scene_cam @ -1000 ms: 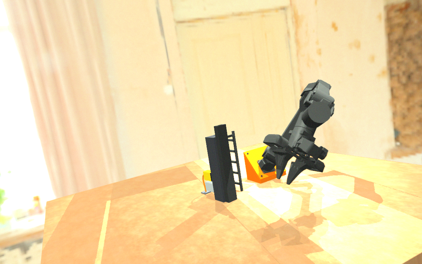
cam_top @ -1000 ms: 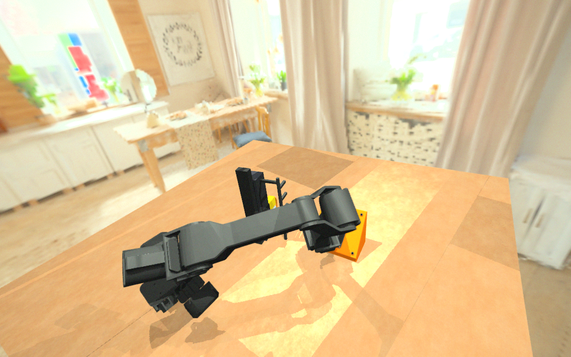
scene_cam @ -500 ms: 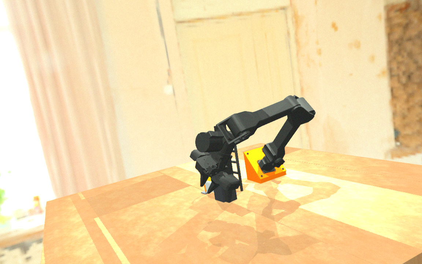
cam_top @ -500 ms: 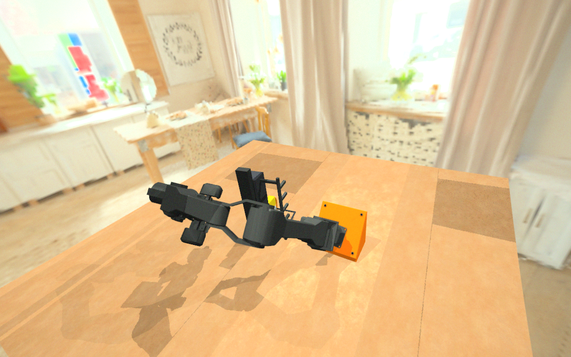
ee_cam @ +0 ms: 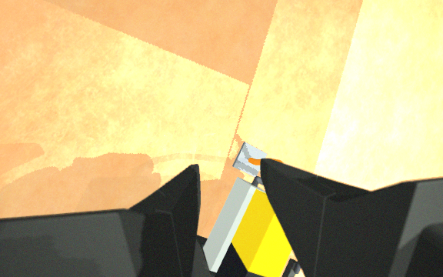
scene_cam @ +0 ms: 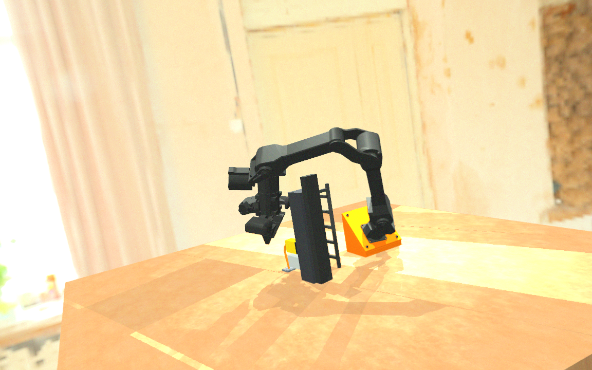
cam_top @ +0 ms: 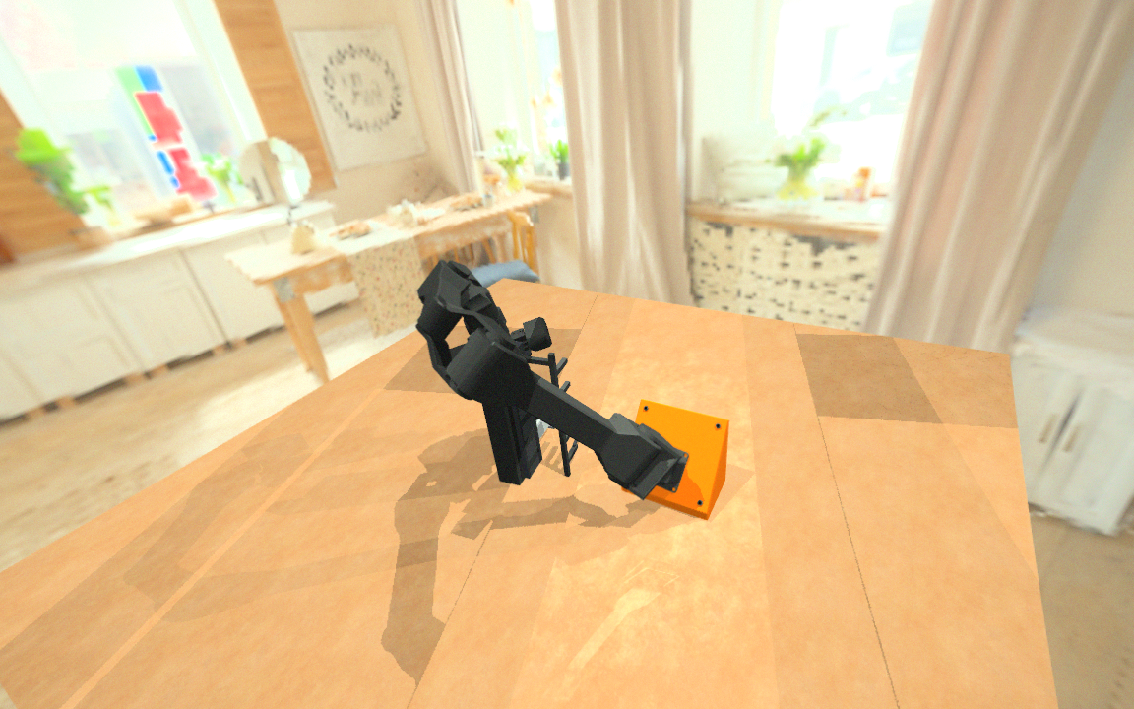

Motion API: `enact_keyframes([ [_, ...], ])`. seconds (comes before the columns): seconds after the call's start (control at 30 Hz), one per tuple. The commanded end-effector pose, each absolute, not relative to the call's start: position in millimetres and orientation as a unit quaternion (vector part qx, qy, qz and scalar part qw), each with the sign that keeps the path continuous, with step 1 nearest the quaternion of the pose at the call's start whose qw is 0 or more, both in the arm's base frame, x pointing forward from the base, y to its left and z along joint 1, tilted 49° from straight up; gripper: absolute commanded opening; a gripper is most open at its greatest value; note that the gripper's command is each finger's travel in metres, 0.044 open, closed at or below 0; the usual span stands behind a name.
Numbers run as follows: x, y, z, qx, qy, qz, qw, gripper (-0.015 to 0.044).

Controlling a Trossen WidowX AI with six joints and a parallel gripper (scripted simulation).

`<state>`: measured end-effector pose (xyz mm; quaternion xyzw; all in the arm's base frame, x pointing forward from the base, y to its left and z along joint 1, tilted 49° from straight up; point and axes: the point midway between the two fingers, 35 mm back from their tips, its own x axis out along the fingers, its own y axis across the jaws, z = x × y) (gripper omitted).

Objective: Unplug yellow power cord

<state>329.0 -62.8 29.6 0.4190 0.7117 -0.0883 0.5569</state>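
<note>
The yellow plug block [scene_cam: 291,246] [ee_cam: 256,215] sits on the pale grey block of the power strip [scene_cam: 293,261] [ee_cam: 227,227], behind the black post. A short orange-looking cord [scene_cam: 285,257] [ee_cam: 255,161] runs down from the plug to a small grey plate [ee_cam: 241,164] on the table. My gripper [scene_cam: 268,240] [ee_cam: 230,169] points down, above and to the side of the plug. It is partly open with nothing between its fingertips. In the wrist view the right finger overlaps part of the plug; contact cannot be told. The plug's seating in the strip is hidden.
A tall black post [cam_top: 514,445] [scene_cam: 315,243] stands close beside the strip. A black ladder-like rack [cam_top: 565,431] [scene_cam: 332,225] stands between the post and the arm's orange wedge base [cam_top: 708,440] [scene_cam: 354,241]. The arm arches over both in the exterior view.
</note>
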Motion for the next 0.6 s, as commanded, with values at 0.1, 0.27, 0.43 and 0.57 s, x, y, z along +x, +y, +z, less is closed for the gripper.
enact_keyframes([
  [0.1, 282.9, -85.7, -3.6, 0.593, 0.706, -0.18, 0.342, 0.016],
  [0.27, 278.7, -87.7, -5.8, 0.61, 0.702, -0.189, 0.317, 0.016],
  [0.43, 278.0, -88.5, -6.4, 0.61, 0.702, -0.189, 0.317, 0.016],
  [0.57, 277.3, -85.0, -2.3, 0.61, 0.702, -0.189, 0.317, 0.016],
])
